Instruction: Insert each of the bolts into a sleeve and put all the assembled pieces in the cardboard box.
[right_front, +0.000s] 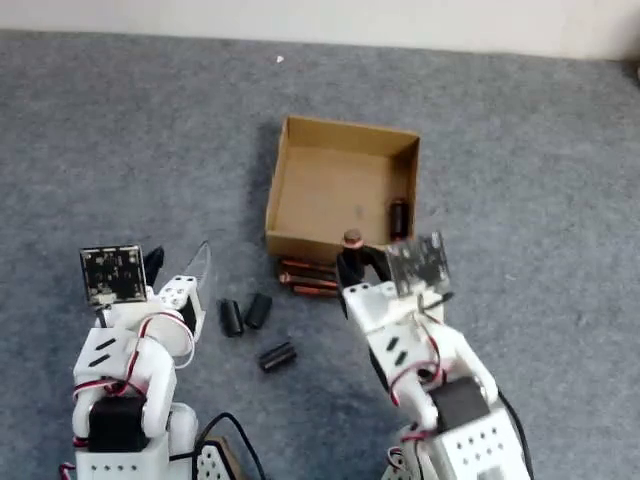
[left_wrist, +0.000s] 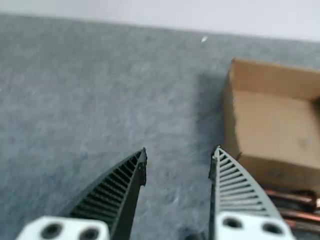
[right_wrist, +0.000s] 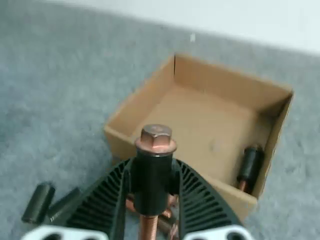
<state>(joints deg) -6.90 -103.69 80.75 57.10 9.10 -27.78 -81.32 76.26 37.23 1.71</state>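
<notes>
My right gripper (right_front: 354, 262) (right_wrist: 152, 170) is shut on a black sleeve (right_wrist: 151, 185) with a copper bolt (right_wrist: 156, 139) through it, head up. It holds the piece just in front of the cardboard box (right_front: 278, 182) (right_wrist: 119, 138). One assembled piece (right_front: 399, 217) (right_wrist: 249, 166) lies inside the box by its right wall. A few loose copper bolts (right_front: 305, 279) (left_wrist: 294, 205) lie against the box's front wall. Three loose black sleeves (right_front: 231, 317) (right_front: 258, 310) (right_front: 278, 356) rest on the carpet to their left. My left gripper (right_front: 160, 263) (left_wrist: 179, 159) is open over bare carpet left of the box (left_wrist: 275, 169).
Grey carpet (right_front: 130, 130) covers the whole work area, with open floor to the left, right and behind the box. A pale wall edge (right_front: 400, 20) runs along the far side. Both arm bases stand at the near edge.
</notes>
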